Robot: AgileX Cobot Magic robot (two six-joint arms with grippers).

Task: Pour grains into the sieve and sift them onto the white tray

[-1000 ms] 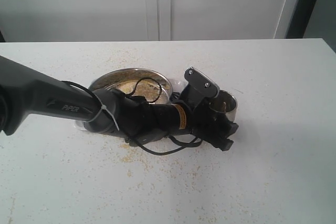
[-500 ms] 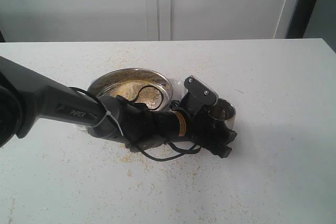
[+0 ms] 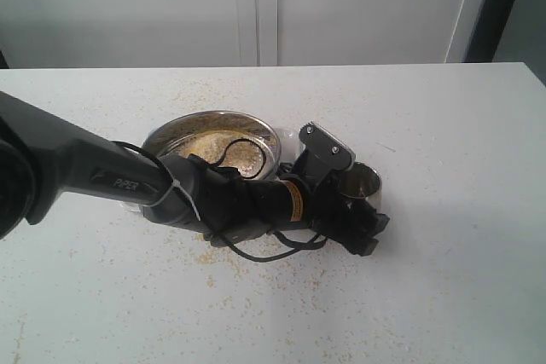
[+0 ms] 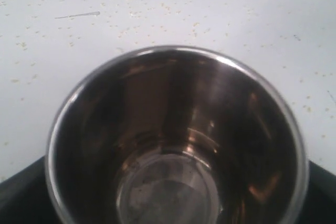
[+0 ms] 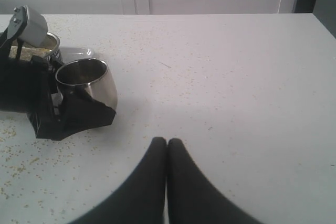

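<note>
Left gripper (image 3: 354, 202) brackets empty cup (image 3: 363, 178), upright beside sieve (image 3: 183, 130) holding grains (image 3: 213, 141), well off table (image 3: 461, 125) edges; grip unclear. Right gripper (image 5: 167, 148) closed, empty. Best: spread jaws fully, back off without tipping cup.

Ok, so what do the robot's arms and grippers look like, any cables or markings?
The left arm is matte black with white PIPER lettering, a white zip tie, loose black cable, a yellow label and a grey wrist block. The right gripper has slim, tapered black jaws.
</note>
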